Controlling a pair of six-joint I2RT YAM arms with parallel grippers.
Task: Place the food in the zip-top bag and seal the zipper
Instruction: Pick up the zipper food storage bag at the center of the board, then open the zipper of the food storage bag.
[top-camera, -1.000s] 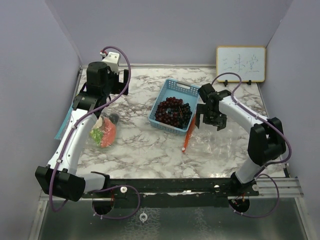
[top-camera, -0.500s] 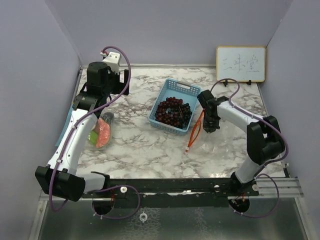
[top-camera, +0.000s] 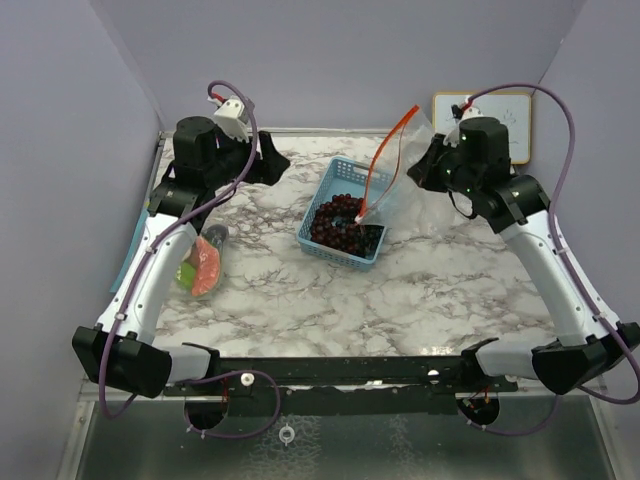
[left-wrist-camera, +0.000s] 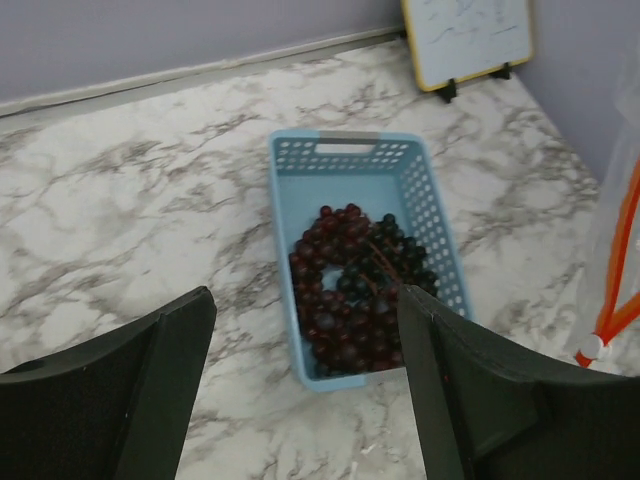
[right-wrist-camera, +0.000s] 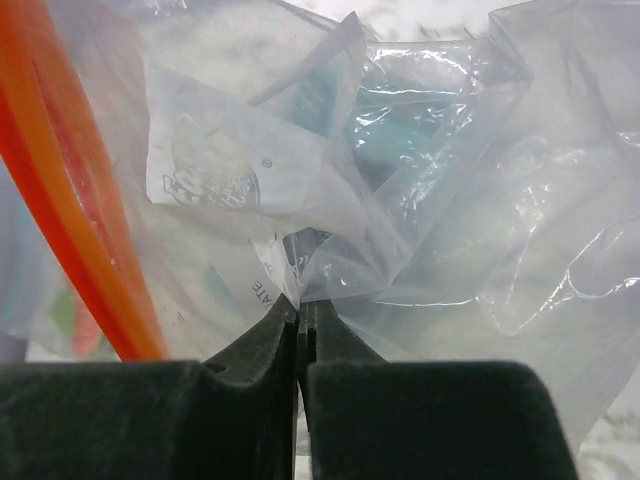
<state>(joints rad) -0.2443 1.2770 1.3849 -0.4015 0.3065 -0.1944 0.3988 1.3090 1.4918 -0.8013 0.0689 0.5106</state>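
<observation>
Dark purple grapes (top-camera: 345, 222) fill a light-blue basket (top-camera: 352, 172); the left wrist view looks down on the same grapes (left-wrist-camera: 355, 300). More food, a red watermelon wedge with green leaves (top-camera: 200, 268), lies at the left beside the left arm. My right gripper (top-camera: 428, 168) is shut on the clear zip-top bag (top-camera: 400, 165), which hangs in the air over the basket's right side with its orange zipper (top-camera: 385, 160) toward the basket. The right wrist view shows the jaws (right-wrist-camera: 298, 305) pinching crumpled plastic. My left gripper (top-camera: 275, 165) is open and empty, up left of the basket, fingers (left-wrist-camera: 480, 400) wide apart.
A small whiteboard (top-camera: 500, 125) leans on the back wall at the right, partly behind the right arm. Purple walls close in the marble table (top-camera: 400, 290) on three sides. A black rail (top-camera: 330, 372) runs along the near edge.
My right gripper shut on the bag's edge on the table, then lifted it up and back over the basket. The left gripper swung right toward the basket.
</observation>
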